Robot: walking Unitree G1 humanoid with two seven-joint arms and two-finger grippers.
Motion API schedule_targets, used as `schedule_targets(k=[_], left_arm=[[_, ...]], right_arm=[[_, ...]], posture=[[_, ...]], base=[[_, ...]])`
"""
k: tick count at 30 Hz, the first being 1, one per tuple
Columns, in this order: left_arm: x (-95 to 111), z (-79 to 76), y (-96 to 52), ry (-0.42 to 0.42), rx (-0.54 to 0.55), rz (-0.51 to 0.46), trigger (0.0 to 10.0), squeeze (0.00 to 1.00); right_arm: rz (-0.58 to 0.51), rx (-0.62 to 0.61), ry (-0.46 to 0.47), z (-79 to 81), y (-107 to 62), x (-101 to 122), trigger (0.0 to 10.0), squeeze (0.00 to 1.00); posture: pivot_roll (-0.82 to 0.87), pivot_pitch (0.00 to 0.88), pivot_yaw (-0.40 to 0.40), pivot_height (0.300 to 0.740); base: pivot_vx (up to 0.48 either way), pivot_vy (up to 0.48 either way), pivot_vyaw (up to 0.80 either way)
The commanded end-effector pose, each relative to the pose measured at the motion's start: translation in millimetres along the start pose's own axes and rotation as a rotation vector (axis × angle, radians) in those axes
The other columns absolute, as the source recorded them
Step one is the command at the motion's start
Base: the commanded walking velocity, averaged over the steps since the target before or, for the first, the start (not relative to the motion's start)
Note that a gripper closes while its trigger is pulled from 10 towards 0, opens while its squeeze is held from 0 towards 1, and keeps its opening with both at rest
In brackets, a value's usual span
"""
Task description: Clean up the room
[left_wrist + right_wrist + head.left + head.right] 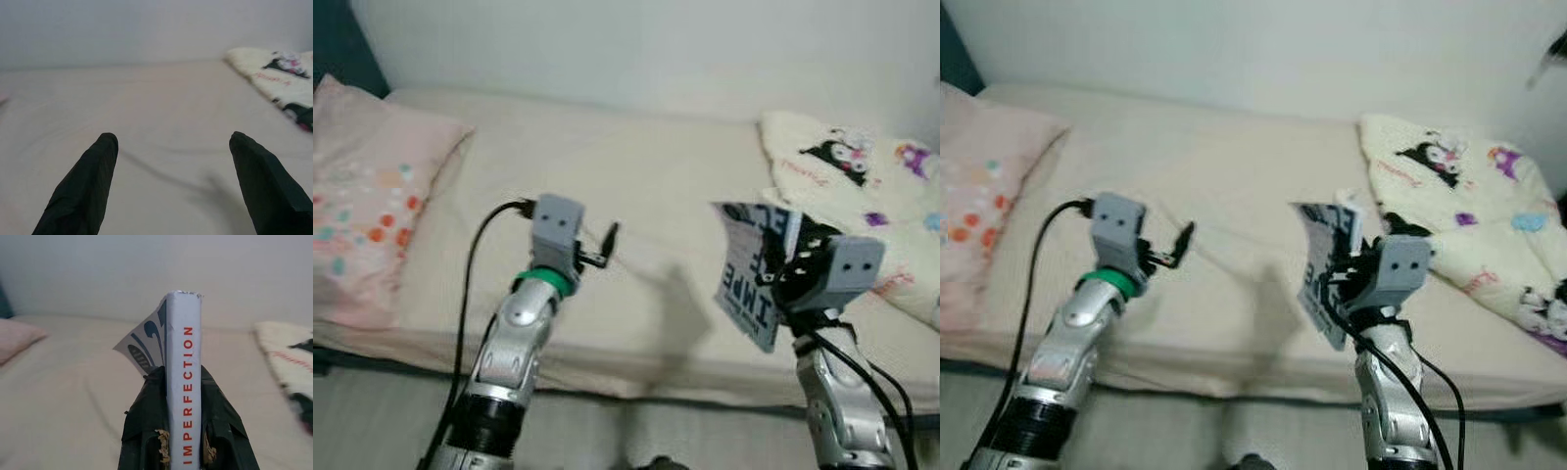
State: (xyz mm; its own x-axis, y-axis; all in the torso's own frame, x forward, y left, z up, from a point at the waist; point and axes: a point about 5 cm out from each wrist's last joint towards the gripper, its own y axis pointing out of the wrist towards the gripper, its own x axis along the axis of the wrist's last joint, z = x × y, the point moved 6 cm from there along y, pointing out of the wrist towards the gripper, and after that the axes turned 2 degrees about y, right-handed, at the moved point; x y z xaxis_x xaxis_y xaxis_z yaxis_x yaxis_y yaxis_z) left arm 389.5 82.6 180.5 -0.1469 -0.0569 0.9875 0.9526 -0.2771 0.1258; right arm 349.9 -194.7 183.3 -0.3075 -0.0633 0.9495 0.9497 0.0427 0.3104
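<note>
My right gripper [795, 262] is shut on a pale blue book [751, 271], held up above the near edge of the bed [636, 186]. The book's spine [183, 382] reads "IMPERFECTION" in red, with a black finger [142, 416] pressed on each side. My left gripper [603, 247] hovers over the middle of the bed, open, its two black fingers [83, 186] spread wide with nothing between them.
A pink pillow with coloured dots [362, 196] lies at the bed's left end. A cream blanket with cartoon prints [862, 196] is bunched at the right end. A pale wall [636, 49] runs behind the bed. Grey floor [607, 431] lies in front.
</note>
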Motion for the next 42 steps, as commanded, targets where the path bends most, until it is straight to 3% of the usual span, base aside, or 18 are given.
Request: schedule_targets(k=[1, 13, 17, 21, 32, 42], left_arm=[[-5.6, -7.5, -1.5, -0.005, -0.024, 0.018, 10.0, 0.0], [-4.3, -8.0, -0.7, -0.004, -0.026, 0.013, 10.0, 0.0], [-3.6, -8.1, -0.8, 0.003, -0.026, 0.008, 10.0, 0.0], [-2.2, -11.8, -1.6, 0.038, -0.041, -0.006, 10.0, 0.0], [-2.4, -12.8, -0.9, 0.034, -0.045, -0.005, 10.0, 0.0], [-4.5, -14.1, -0.1, 0.031, -0.045, 0.006, 10.0, 0.0]], right_arm=[[-0.021, -0.017, -0.002, -4.9, -2.6, 4.3, 10.0, 0.0], [-0.023, -0.017, -0.002, -4.5, -2.4, 4.8, 10.0, 0.0], [-0.024, -0.017, -0.001, -4.4, -2.5, 5.0, 10.0, 0.0], [-0.024, -0.018, -0.001, -4.5, -2.6, 5.1, 10.0, 0.0], [-0.024, -0.019, -0.001, -4.6, -2.1, 4.9, 10.0, 0.0], [-0.024, -0.018, -0.002, -4.8, -1.9, 5.1, 10.0, 0.0]], posture=[[-0.12, 0.113, -0.01, 0.74], [-0.12, 0.112, -0.009, 0.74], [-0.12, 0.112, -0.009, 0.74], [-0.12, 0.112, -0.009, 0.74], [-0.13, 0.112, -0.008, 0.74], [-0.13, 0.11, -0.007, 0.74]], base=[[0.0, 0.454, 0.0], [0.0, 0.435, 0.0], [0.0, 0.0, 0.0], [0.0, -0.376, 0.0], [0.0, -0.475, 0.0], [0.0, 0.0, 0.0]])
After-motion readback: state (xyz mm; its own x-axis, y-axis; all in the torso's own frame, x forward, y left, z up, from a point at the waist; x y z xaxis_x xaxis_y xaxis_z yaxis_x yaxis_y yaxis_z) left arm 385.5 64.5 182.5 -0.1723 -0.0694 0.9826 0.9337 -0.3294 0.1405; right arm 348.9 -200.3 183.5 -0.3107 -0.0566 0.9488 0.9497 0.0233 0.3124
